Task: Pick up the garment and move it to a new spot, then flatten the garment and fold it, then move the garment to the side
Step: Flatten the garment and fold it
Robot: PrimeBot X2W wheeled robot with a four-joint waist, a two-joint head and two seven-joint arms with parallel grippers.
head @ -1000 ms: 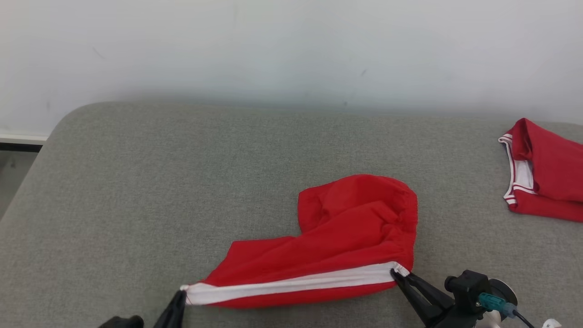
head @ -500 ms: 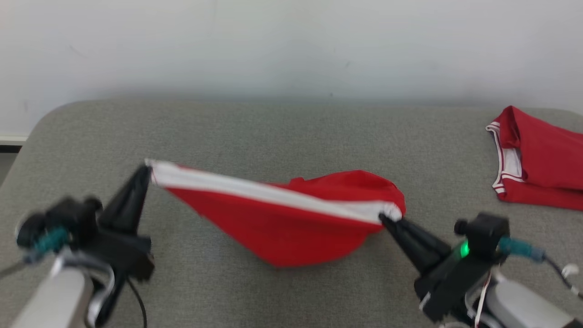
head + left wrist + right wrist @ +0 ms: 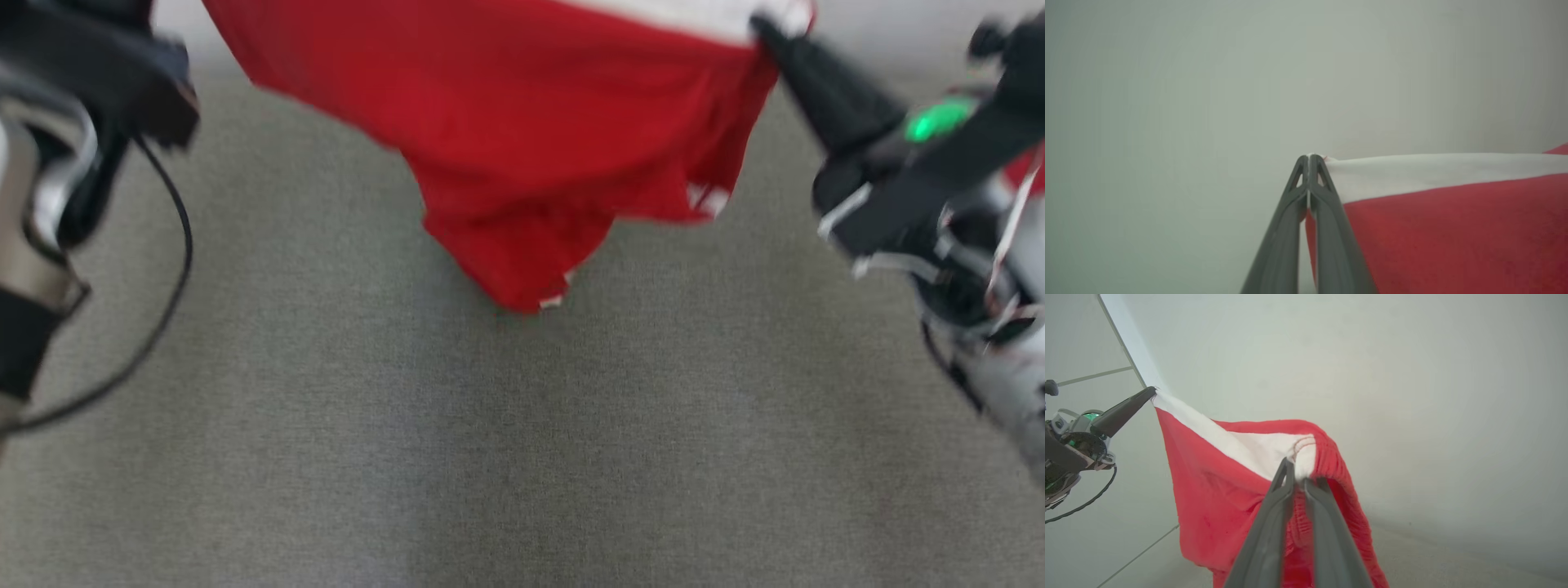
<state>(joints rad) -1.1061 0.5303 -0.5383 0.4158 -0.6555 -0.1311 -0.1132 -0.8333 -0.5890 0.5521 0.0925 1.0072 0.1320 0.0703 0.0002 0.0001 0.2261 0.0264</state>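
Pick-up-and-move seems in hand: the garment hangs above the grey pad, the left gripper clamped on one end of its white band, the right gripper on the other, at the elastic waist. Next it likely needs lowering onto a new spot, band kept taut. It is red, sagging in loose folds.

Garment lifted off grey cushion; was lying crumpled, now hanging stretched, white stripe uppermost.

Head looks down close — both wrists share the garment.
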